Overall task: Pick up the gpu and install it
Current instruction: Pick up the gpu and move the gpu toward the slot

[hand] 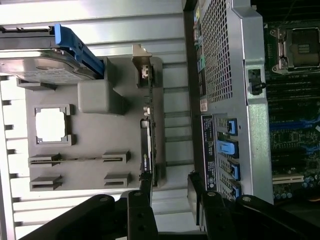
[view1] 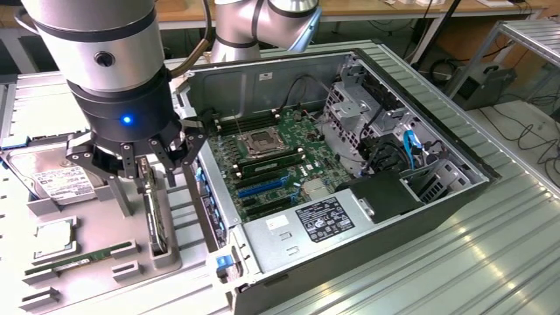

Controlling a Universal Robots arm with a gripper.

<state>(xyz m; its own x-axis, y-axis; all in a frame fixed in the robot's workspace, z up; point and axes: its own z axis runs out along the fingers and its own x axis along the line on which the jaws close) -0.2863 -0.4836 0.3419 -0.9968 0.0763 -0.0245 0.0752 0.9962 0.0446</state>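
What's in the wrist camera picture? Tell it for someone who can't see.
The open gripper hangs over a gray holder where the gpu stands on edge. An open computer case lies beside it.

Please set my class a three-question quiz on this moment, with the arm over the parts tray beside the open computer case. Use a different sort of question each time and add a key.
1. True or false: the gpu already sits in a slot on the motherboard.
2. Which part is nearest the gripper? A) the hard drive B) the gpu C) the memory stick
3. Fill in: the gripper's jaws stand ____.
Key: 1 false, it stands on edge in the grey parts tray; 2 B; 3 open.
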